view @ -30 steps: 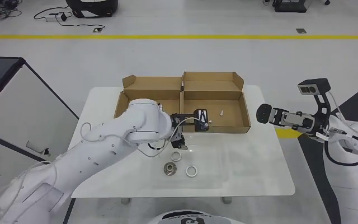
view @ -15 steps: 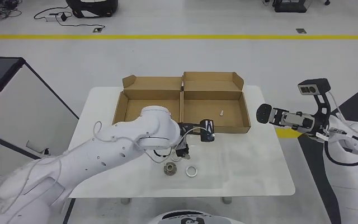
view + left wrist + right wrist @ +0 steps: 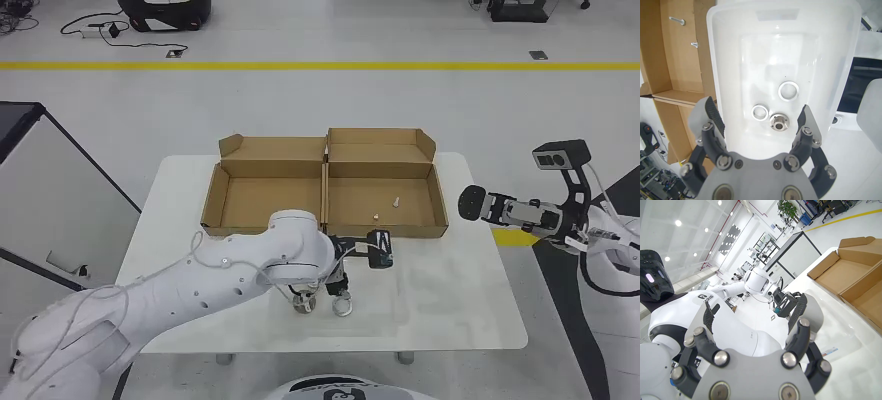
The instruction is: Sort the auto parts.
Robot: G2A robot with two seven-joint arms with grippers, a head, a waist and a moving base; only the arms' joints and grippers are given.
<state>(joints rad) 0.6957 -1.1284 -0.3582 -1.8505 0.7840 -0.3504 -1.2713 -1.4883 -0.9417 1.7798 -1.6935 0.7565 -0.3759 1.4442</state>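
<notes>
Two metal rings (image 3: 788,92) (image 3: 759,113) and a flanged hub (image 3: 779,124) lie in a clear plastic tray (image 3: 727,75) on the white table. My left gripper (image 3: 758,107) hangs open just above them, its fingers either side of the smaller ring and the hub. From above, the left gripper (image 3: 338,288) sits between the hub (image 3: 303,300) and a ring (image 3: 342,307). Two small bolts (image 3: 397,199) (image 3: 376,213) lie in the right cardboard box (image 3: 434,195). My right gripper (image 3: 470,203) is open and holds nothing, off the table's right edge.
The left cardboard box (image 3: 262,200) stands beside the right one at the back of the table (image 3: 460,320). My left arm crosses the table's front left. Open tabletop lies to the right of the parts.
My left arm swung from over the right box forward to the parts near the front. A second small bolt is now in view in the right box. The right arm stayed still.
</notes>
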